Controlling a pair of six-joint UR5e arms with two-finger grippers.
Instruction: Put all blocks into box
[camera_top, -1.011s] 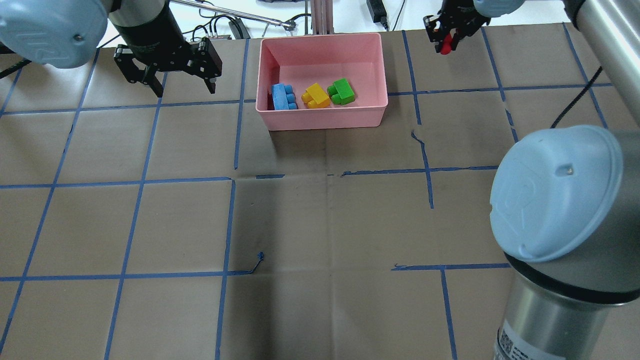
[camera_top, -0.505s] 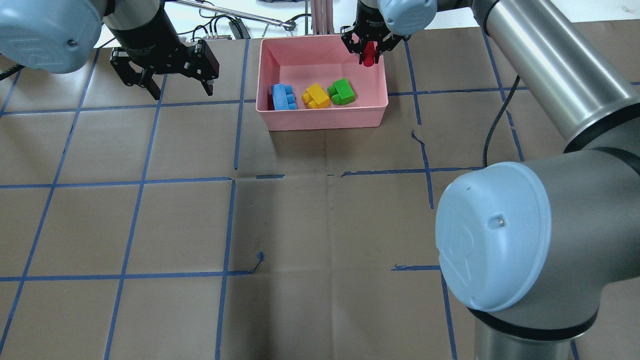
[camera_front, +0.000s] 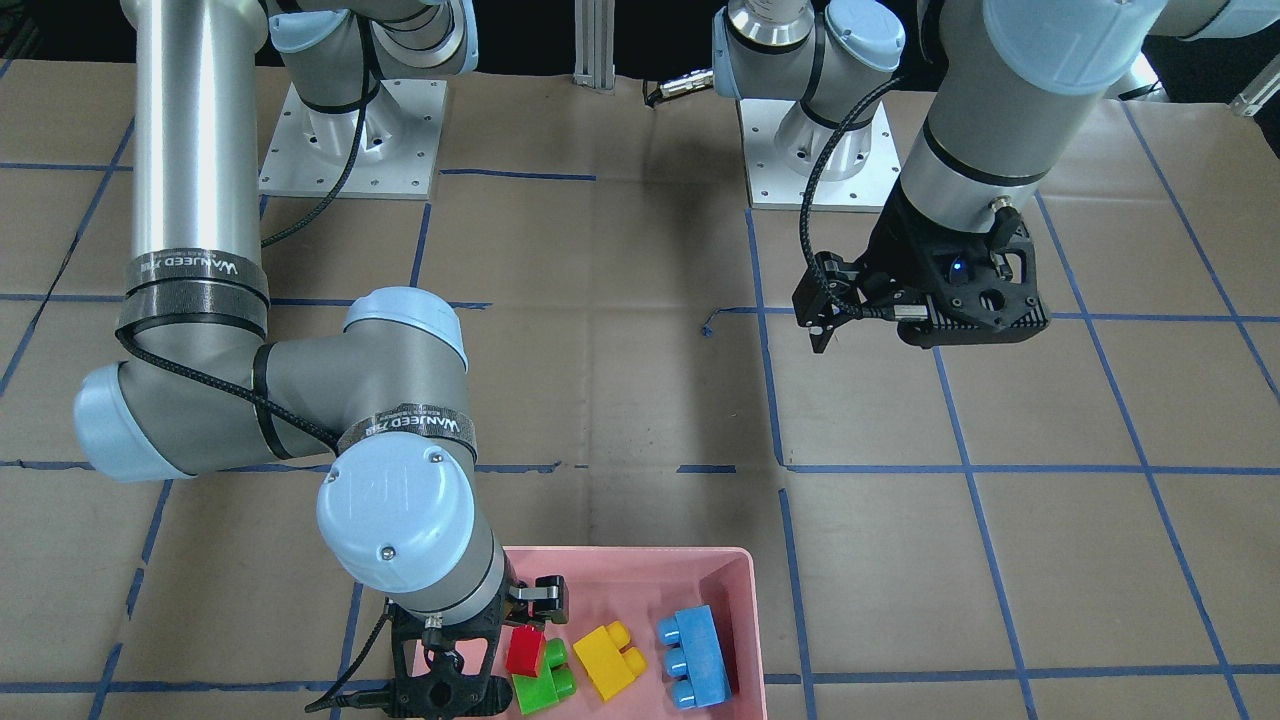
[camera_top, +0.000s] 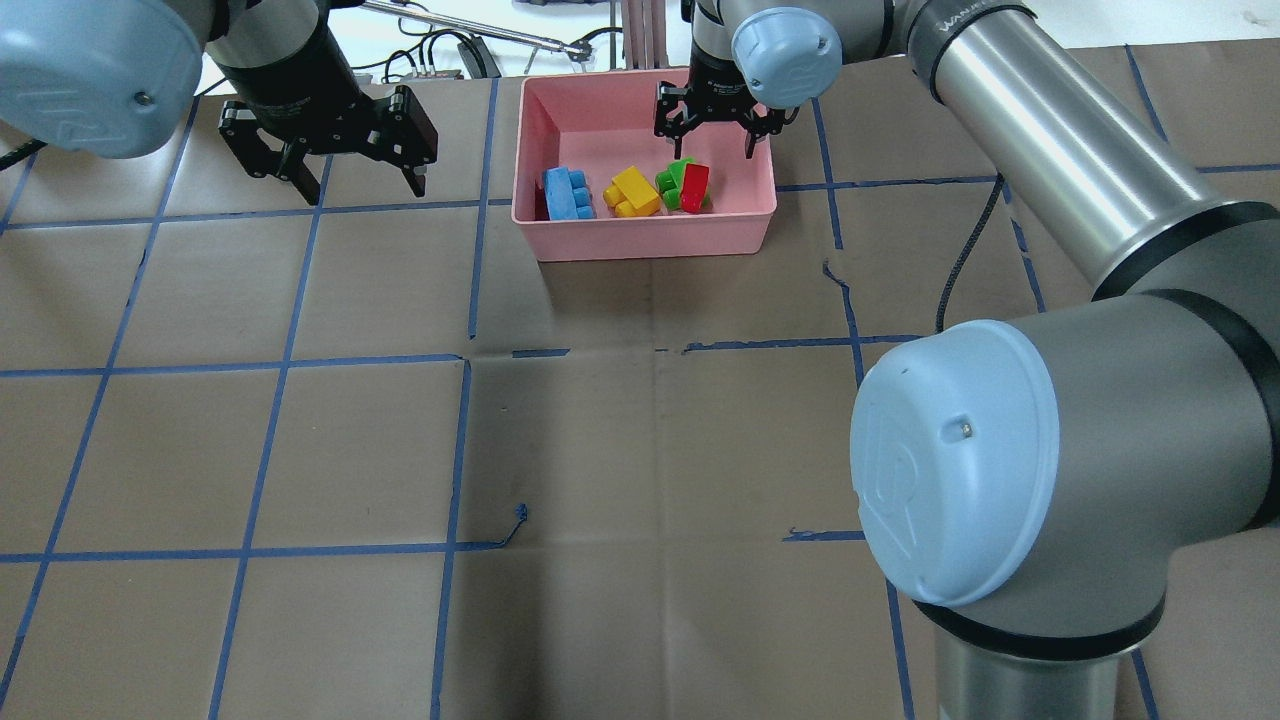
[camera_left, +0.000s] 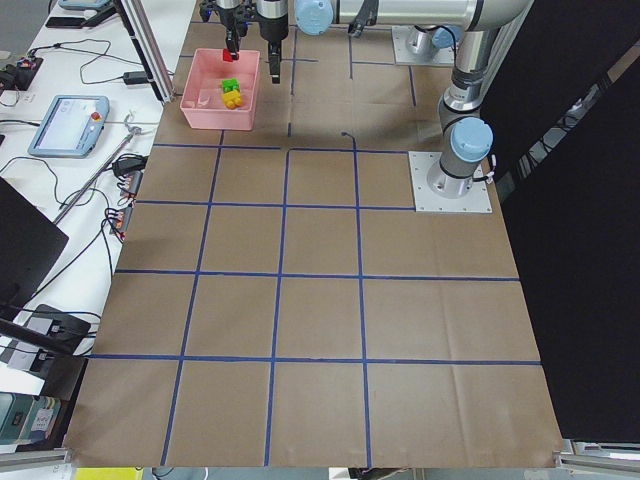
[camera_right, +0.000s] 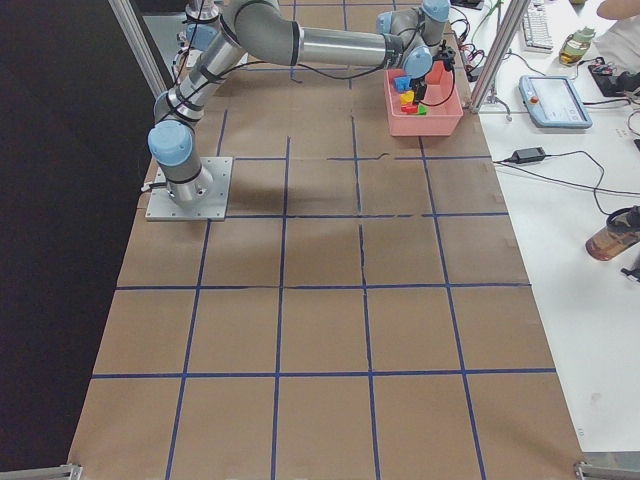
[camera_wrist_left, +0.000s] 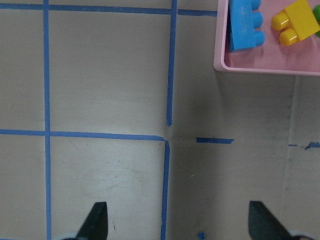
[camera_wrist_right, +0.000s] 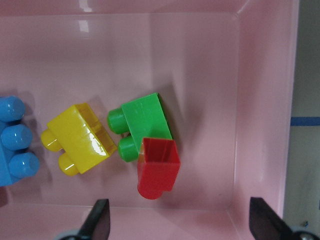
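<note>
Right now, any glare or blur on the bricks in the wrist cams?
Right wrist view: sharp; white glare streaks on the yellow brick and glare spots on the pink box near the view's top, none obvious on the red brick. Left wrist view: sharp, blue brick cut by the top edge. Overhead view: no blur.

Your right tool (camera_top: 708, 142) swung over the box (camera_top: 640, 236) and let go; the red block (camera_top: 695, 187) now drops into it by the green block (camera_top: 673, 178).

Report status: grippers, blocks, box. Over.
Right gripper open over box; left gripper open, clear of it. Red block dropping into box by green block; other three in. Nothing obstructing.
</note>
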